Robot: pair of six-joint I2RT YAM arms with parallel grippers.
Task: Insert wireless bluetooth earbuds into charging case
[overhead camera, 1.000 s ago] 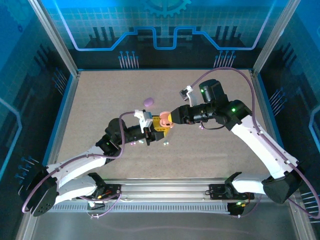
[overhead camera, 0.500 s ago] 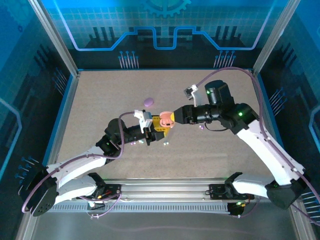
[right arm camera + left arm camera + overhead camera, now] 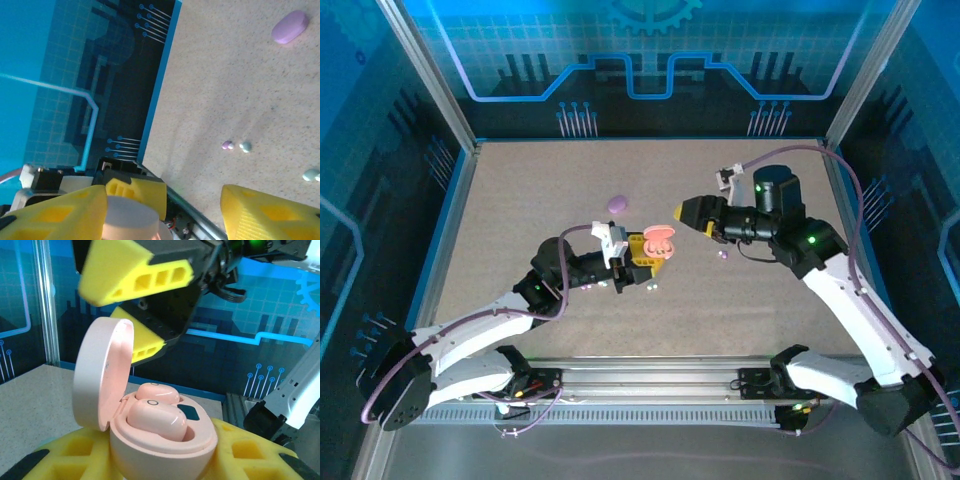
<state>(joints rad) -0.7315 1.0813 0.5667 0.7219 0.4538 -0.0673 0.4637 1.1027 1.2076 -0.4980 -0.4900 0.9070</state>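
From above, the left gripper (image 3: 642, 258) pinches the pink case (image 3: 660, 240) and holds it with the lid raised. The right gripper (image 3: 688, 211) hangs just beside the case without touching it, its jaws spread and empty. A purple case (image 3: 617, 203) lies further back on the table (image 3: 520, 200).

In the left wrist view, two pink earbuds (image 3: 155, 415) sit in their wells inside the case. Both look seated, so I judge that the lid must be closed next. It is best to keep the case level and push the lid down gently from its top edge, without knocking the buds.

In the right wrist view, the yellow fingers (image 3: 55, 215) stand wide apart. A purple bud (image 3: 227, 145) and a mint bud (image 3: 245, 146) lie side by side on the table.
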